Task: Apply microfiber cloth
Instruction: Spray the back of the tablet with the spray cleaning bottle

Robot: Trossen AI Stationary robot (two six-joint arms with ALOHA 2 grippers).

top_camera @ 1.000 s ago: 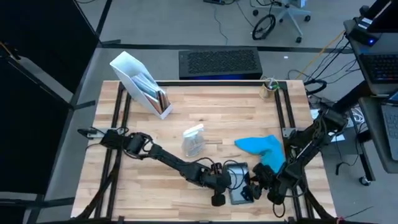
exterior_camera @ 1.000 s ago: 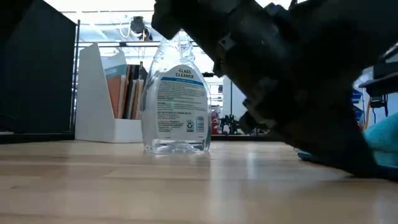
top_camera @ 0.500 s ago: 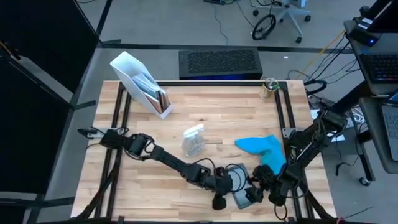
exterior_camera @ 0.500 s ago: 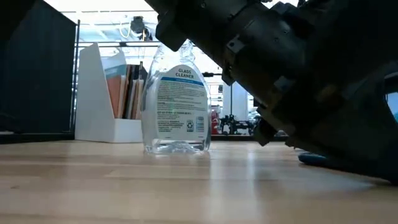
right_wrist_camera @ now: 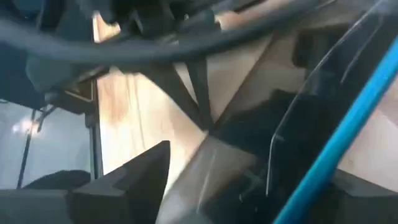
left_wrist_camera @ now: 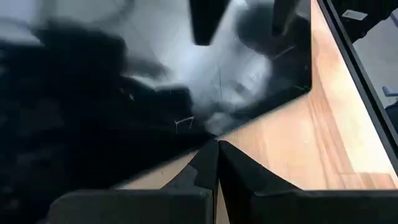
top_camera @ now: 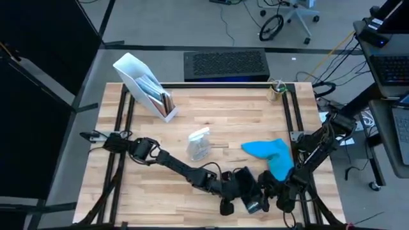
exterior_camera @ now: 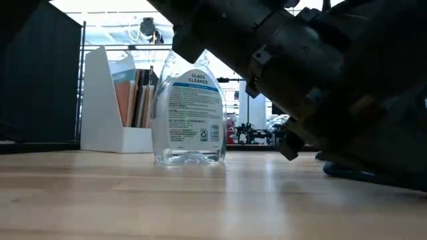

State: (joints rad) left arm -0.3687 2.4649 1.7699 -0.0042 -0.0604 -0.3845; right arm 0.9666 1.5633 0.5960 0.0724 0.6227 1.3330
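Observation:
The sky-blue microfiber cloth [top_camera: 271, 153] lies flat on the table's right half, touched by no gripper; a sliver of it [exterior_camera: 347, 171] shows in the low view. The dark grey tablet [left_wrist_camera: 124, 93] is near the table's front edge, tilted up and largely visible in the high view between my two grippers, with my left gripper [top_camera: 249, 201] shut on its edge. My right gripper [top_camera: 268, 191] stands open just to the tablet's right, its fingers [left_wrist_camera: 205, 18] at the tablet's other end. Whether they touch the tablet cannot be told. My left gripper pinches the tablet's edge [left_wrist_camera: 214, 138] between its two fingertips, close to a corner. The fingers come at it low, from the table's left. The glossy face slopes away from the fingers, with bare wood beside the held edge.
A clear glass-cleaner spray bottle [top_camera: 199, 144] stands upright at mid-table. A white file holder [top_camera: 146, 86] with folders sits at the far left, and a small jar [top_camera: 275, 91] at the far right corner. Bare wood lies left of the bottle.
The tablet has been tilted up between the two grippers, while my left gripper has hardly moved in the high view. In the low view its arm has swung farther right. My right gripper stays in place.

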